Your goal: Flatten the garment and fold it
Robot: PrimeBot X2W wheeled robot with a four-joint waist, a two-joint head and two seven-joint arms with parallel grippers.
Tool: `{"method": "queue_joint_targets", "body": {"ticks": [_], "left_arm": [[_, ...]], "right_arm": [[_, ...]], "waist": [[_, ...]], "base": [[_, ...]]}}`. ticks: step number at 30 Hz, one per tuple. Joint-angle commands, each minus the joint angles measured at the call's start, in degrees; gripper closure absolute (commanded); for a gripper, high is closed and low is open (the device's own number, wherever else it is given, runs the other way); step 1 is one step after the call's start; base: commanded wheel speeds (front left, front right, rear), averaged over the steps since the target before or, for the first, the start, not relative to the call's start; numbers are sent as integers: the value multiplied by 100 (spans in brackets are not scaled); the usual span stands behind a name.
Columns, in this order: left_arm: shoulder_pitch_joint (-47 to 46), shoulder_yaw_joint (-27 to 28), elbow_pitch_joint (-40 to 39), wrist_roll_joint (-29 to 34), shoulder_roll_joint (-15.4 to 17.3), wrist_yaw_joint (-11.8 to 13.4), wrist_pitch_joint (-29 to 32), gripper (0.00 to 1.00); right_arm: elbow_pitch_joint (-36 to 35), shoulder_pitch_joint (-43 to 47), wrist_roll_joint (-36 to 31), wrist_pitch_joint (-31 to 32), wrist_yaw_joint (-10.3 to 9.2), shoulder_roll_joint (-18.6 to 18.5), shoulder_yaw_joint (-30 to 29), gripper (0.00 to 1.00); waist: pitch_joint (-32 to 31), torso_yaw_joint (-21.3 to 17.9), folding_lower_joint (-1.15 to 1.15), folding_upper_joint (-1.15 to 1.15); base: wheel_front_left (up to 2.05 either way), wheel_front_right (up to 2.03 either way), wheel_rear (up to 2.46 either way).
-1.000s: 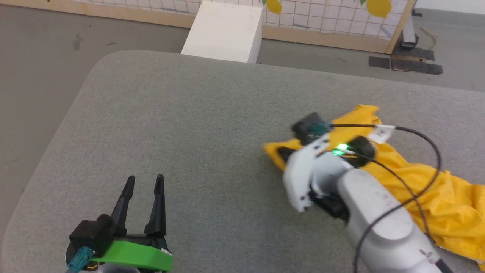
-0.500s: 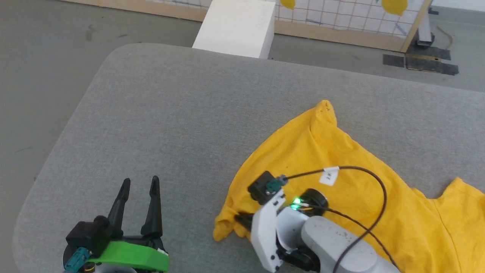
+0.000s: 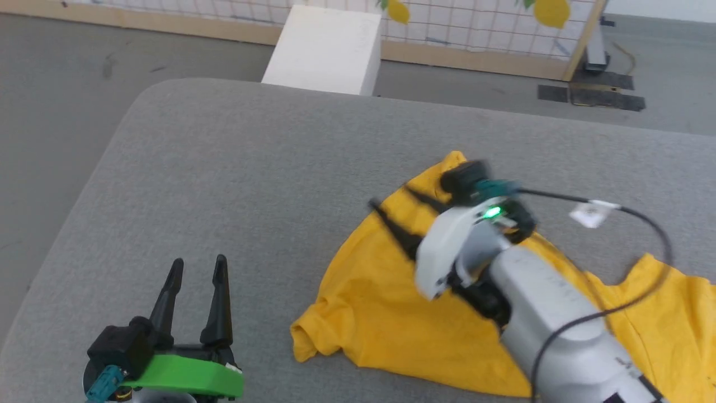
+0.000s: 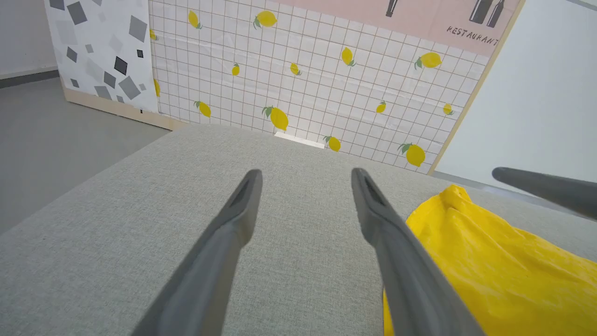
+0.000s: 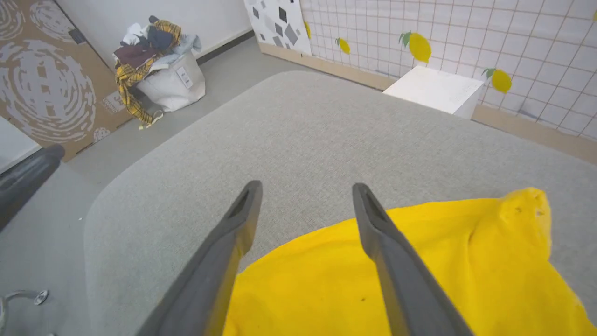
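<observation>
Changed: your right tool [image 3: 390,196] was pinched shut low at the cloth's near-left edge half a second ago. Its two long dark fingers now stand wide apart with nothing between them, pointing to 10 o'clock.
Garment: the garment [image 3: 391,313], a soft bright yellow T-shirt, was bunched under your arm a second ago. It now lies spread between 3 and 5 o'clock on the surface [image 3: 251,168], a grey woven-fabric top with a rounded corner. Its plain side is up and no print shows.
Why it lies so: it looks pulled out toward 7 o'clock and released there, which would leave the body broad and mostly flat.
Right tool, own camera: the open fingers [image 5: 306,186] hang over the garment [image 5: 419,261] near its edge and appear clear of the cloth.
Unfinished: the cloth's 8 o'clock corner is rolled under in a lip, and its 12 o'clock corner stands up in a small peak. Your pale forearm and black cable hide the middle.
Left tool: your left tool [image 3: 199,259] sits at 7 o'clock, fingers wide and empty, pointing to 12 o'clock. It is apart from the cloth, probably parked to keep the pulling path free.
Left tool, own camera: the yellow edge [image 4: 489,261] lies just past the right-hand finger of that tool [image 4: 306,171].
Stage: you are flattening; no fold has been made yet.
Beyond: a white block [image 3: 324,50] stands on the floor at 12 o'clock.
</observation>
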Motion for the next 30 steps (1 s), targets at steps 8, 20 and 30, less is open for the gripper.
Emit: {"method": "queue_joint_targets", "body": {"ticks": [8,20,30], "left_arm": [[185,88,-265,166,4,-38,-27,0],[391,170,-548,170,25,-38,-27,0],[276,-16,-726,319,337,-38,-27,0]], "right_arm": [[-1366,1628,-1767,-680,-8,-3,-2606,0],[-2948,4316,-1747,-1997,-8,3,-3742,0],[-3001,4245,-1636,-2118,-8,3,-3777,0]], "waist": [[-65,-475,0,0],[89,-991,0,0],[164,-1223,0,0]], "base": [[0,0,0],[0,0,0],[0,0,0]]}}
